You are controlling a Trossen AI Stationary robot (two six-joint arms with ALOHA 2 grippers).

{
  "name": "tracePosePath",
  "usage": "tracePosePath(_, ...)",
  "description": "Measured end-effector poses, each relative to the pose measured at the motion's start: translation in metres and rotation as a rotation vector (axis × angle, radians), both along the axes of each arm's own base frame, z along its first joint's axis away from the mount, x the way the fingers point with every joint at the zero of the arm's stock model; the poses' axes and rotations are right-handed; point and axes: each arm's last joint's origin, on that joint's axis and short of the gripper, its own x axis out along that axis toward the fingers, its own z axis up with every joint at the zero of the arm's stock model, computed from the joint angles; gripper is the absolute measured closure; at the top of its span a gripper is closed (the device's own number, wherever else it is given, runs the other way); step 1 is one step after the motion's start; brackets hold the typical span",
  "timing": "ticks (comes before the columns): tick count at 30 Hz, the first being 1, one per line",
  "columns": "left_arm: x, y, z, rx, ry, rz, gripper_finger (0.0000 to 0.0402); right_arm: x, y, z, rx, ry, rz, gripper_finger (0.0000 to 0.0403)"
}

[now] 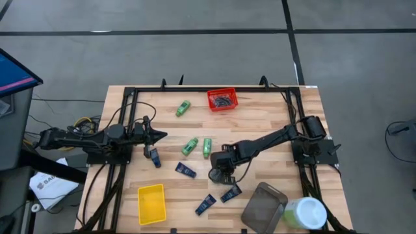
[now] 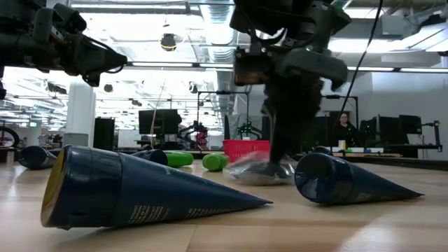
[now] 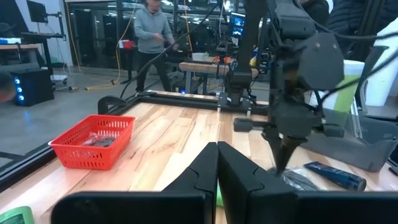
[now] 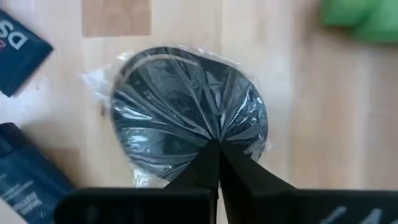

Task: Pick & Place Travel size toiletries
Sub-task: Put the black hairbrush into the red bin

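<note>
My right claw (image 1: 217, 174) is reaching straight down near the middle of the counter (image 1: 260, 127), toward its near edge, with its two fingers (image 4: 214, 168) pressed together so that no gap is showing between them; their tips are meeting on the crinkled clear wrap of a round dark grey puck (image 4: 189, 112), at the puck's centre, and I cannot tell whether they are pinching the film or only touching it. The puck is lying flat on the wood, seen from the low view as a wrapped disc (image 2: 260, 170) under the claw. Dark blue tubes are lying around it: one (image 1: 185, 170) just to the left of the claw, one (image 1: 155, 158) farther left, and two (image 1: 231, 193) (image 1: 205, 205) closer to the near edge, none of them touching the puck. Two bright green bottles (image 1: 190, 147) (image 1: 207, 147) are lying side by side behind the puck, toward the counter's middle, and a third green bottle (image 1: 183, 108) is lying well apart near the far edge. A red basket (image 1: 222, 99) is standing at the far edge, a yellow bin (image 1: 151, 203) near the near left corner, and a grey container (image 1: 263, 207) with a pale green and white tub (image 1: 305, 212) beside it at the near right corner. My left claw (image 1: 160, 136) is hovering over the left side of the counter, fingers fully together and holding nothing.
</note>
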Motion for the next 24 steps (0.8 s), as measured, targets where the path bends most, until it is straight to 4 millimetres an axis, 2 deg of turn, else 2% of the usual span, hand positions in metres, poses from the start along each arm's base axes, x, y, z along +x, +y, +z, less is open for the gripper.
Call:
tracePosePath(6,0.0,0.0,0.0,0.0,-0.005,0.0,0.0399,0.009,-0.023,0.027,-0.031,-0.008,0.015,0.0402)
tracePosePath(12,0.0,0.0,0.001,0.0,-0.007,0.0,0.0399,0.025,-0.06,0.062,-0.069,-0.054,0.014,0.0402)
tracePosePath(17,0.0,0.0,0.001,0.0,-0.013,0.0,0.0399,0.032,-0.104,0.089,-0.103,-0.101,-0.028,0.0403)
tracePosePath(24,0.0,0.0,0.001,0.0,-0.015,0.0,0.0399,0.028,-0.184,0.123,-0.185,-0.176,-0.234,0.0403)
